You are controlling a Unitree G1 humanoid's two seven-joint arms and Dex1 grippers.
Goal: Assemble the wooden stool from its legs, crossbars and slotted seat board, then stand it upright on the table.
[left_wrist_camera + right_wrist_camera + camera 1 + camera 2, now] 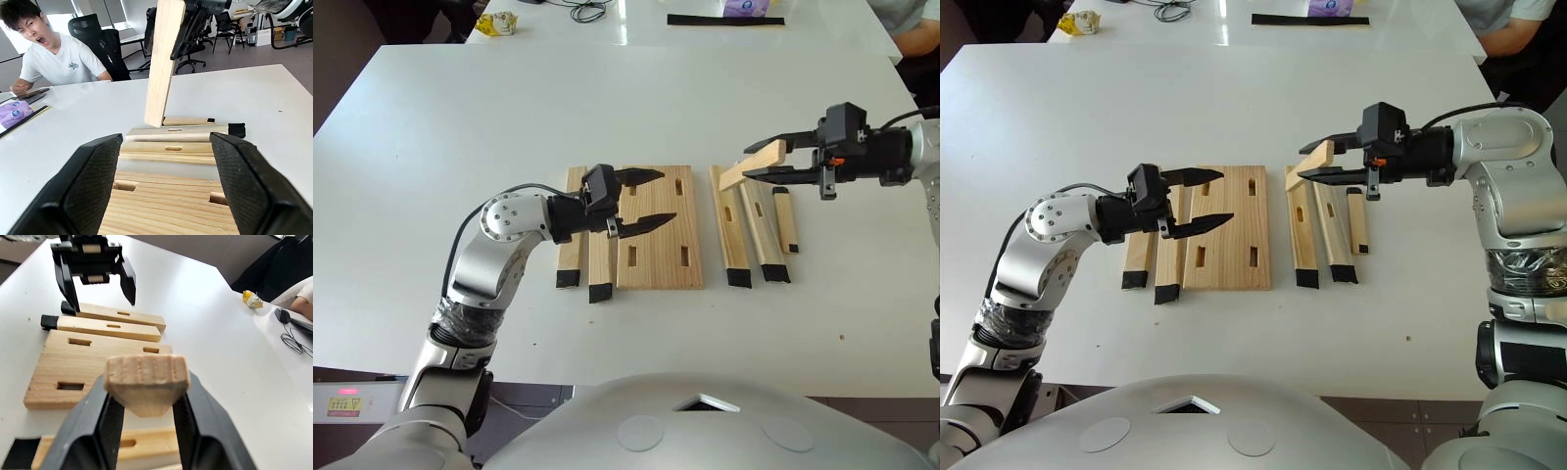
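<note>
Pale wooden crossbar (756,160) is hanging slanted in the right pincer (746,162), which is clamping it, right of the slotted pine seat board (656,266); the left pincer (666,196) is gaping empty above that board.

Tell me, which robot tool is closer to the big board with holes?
Left. The left tool hangs open above the seat board; the right tool is off to its right, gripping a wooden piece above the legs.

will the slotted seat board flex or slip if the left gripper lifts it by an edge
Probably stiff: the seat board looks like a thick solid wood slab. Lying flat on the table, it should slide rather than tip if pushed. Bare wood likely gives the left gripper fair grip.
</note>
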